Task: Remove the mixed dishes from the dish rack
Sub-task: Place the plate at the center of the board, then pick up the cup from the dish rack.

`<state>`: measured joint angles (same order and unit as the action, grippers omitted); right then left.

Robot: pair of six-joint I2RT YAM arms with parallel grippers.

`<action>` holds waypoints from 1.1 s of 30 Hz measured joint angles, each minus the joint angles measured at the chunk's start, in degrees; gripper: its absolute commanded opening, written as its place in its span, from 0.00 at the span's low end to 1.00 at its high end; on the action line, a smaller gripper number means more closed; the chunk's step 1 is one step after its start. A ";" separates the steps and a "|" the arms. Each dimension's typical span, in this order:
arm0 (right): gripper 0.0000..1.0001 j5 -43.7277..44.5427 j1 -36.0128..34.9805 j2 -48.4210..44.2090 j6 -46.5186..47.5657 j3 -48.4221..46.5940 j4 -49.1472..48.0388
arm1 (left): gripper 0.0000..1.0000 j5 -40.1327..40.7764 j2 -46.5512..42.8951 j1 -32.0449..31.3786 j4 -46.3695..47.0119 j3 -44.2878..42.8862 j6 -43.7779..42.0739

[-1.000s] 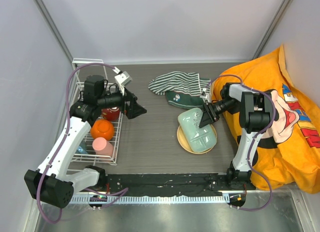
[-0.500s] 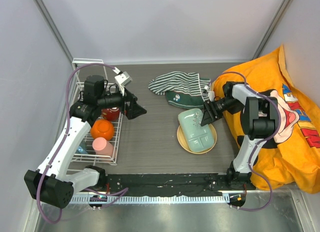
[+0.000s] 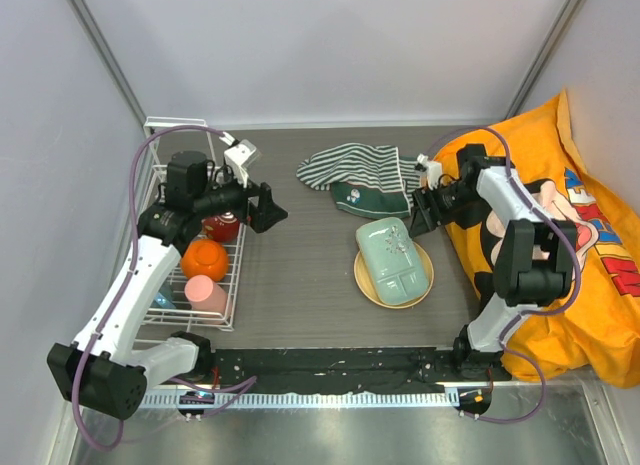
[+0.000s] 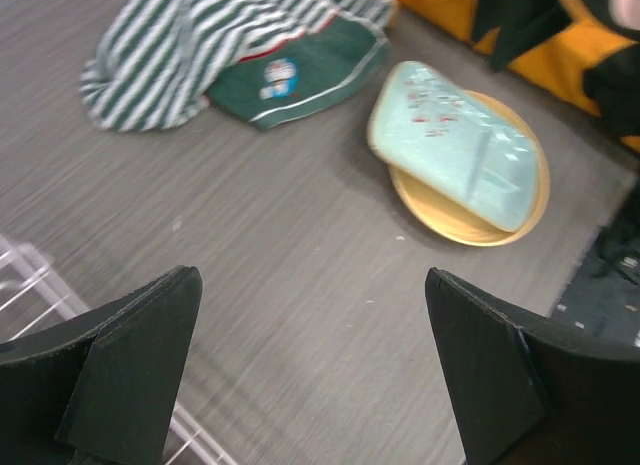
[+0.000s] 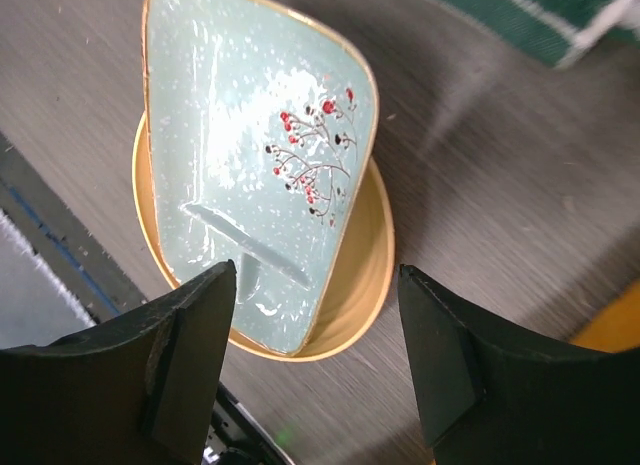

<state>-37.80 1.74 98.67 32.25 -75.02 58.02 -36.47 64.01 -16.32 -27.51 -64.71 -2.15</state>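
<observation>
The white wire dish rack (image 3: 170, 125) stands at the left. It holds an orange mug (image 3: 205, 258), a pink cup (image 3: 206, 294) and a dark red bowl (image 3: 222, 226). No cream bowl shows. The pale green divided tray (image 3: 394, 261) lies on the tan plate (image 3: 365, 285) at the table's middle. My left gripper (image 3: 265, 210) is open and empty, above the table just right of the rack. My right gripper (image 3: 420, 213) is open and empty, just beyond the tray's far right corner. The right wrist view shows the tray (image 5: 250, 155) and plate (image 5: 355, 275) below its gripper (image 5: 315, 355).
A striped green-white cloth (image 3: 350, 165) with a dark green piece (image 3: 370, 198) lies behind the plate. A big orange cloth (image 3: 560, 235) covers the right side. In the left wrist view, rack wires (image 4: 30, 280) lie at the lower left and the tray (image 4: 460, 155) at the right.
My right gripper has drawn back from the tray's edge, up and toward the far right. The tray now rests on the plate. My left gripper has shifted slightly toward the rack.
</observation>
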 measured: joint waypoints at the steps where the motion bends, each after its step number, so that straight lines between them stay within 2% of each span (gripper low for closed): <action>1: 0.73 0.59 0.00 -1.20 -0.70 -0.22 -0.55 | 1.00 2.23 0.00 0.00 -0.20 -0.13 -0.17; 8: 0.86 6.97 -0.04 -13.38 -7.76 -0.26 -8.66 | 1.00 18.16 1.16 0.07 -1.09 -2.49 -3.58; 11: 0.94 10.43 -0.55 -18.58 -10.93 1.25 -13.22 | 1.00 24.48 2.23 0.07 -1.66 -3.30 -5.86; 17: 0.98 16.15 -3.63 -25.88 -15.56 5.14 -18.43 | 1.00 34.64 4.90 0.11 -4.57 -5.77 -11.96; 24: 0.99 18.60 -8.90 -27.43 -19.71 9.55 -22.18 | 1.00 37.68 5.05 2.47 -9.70 -6.54 -16.76; 33: 0.99 20.20 -14.25 -27.56 -23.23 15.08 -25.09 | 1.00 32.22 5.05 13.94 -16.11 -7.41 -14.38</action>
<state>-17.61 -12.51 71.11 9.02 -59.94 32.93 -4.25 69.06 -2.37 -43.62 -72.12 -16.53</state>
